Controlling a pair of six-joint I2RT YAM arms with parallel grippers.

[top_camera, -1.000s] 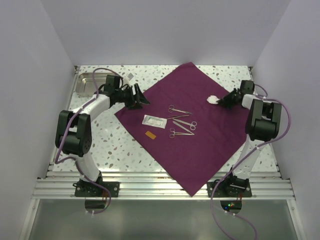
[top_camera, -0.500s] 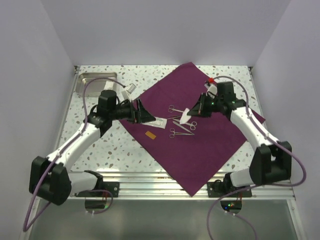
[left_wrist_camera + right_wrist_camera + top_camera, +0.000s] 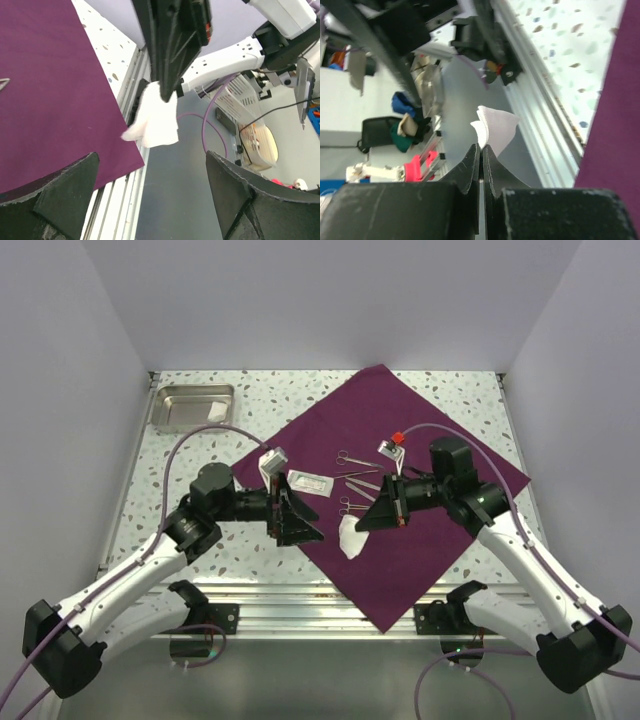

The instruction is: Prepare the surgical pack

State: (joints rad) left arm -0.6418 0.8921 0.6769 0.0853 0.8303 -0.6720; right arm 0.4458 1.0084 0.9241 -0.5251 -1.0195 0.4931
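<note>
Low in the frame the right claw [image 3: 362, 523] pinches a white gauze pad [image 3: 350, 538] over the purple cloth [image 3: 400, 570] spread on the tabletop [image 3: 160, 470], with the left claw [image 3: 303, 512] gaping empty beside it, close enough, I'd say, to collide but too high to knock the scissors [image 3: 362, 490] beyond askew.

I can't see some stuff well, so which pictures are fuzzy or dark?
Top view: sharp and evenly lit, the purple cloth clear. Left wrist view: its near fingers are dark, the white pad bright. Right wrist view: the room behind the white pad looks fuzzy.
</note>
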